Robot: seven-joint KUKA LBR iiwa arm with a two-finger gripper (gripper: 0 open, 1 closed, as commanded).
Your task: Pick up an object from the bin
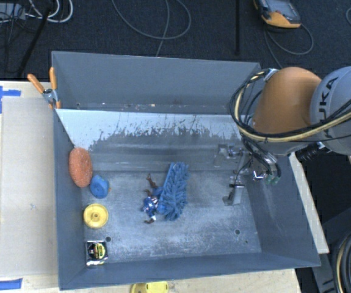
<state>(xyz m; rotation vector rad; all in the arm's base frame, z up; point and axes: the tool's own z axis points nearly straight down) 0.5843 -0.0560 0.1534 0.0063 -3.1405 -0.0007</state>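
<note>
My gripper (pixel 231 196) hangs low in the right part of the bin, just above the bare floor, with nothing seen in it. The nearest loose thing is a blue knitted cloth (pixel 174 190), lying stretched out in the middle of the bin, well to the gripper's left and apart from it. A small blue and white toy figure (pixel 149 206) lies against the cloth's lower left end.
Along the left wall lie an orange-brown oval sponge (pixel 80 166), a small blue piece (pixel 99 187), a yellow round disc (pixel 96 215) and a black and yellow tape measure (pixel 96 251) in the front left corner. The arm's orange cover and cables overhang the right rim.
</note>
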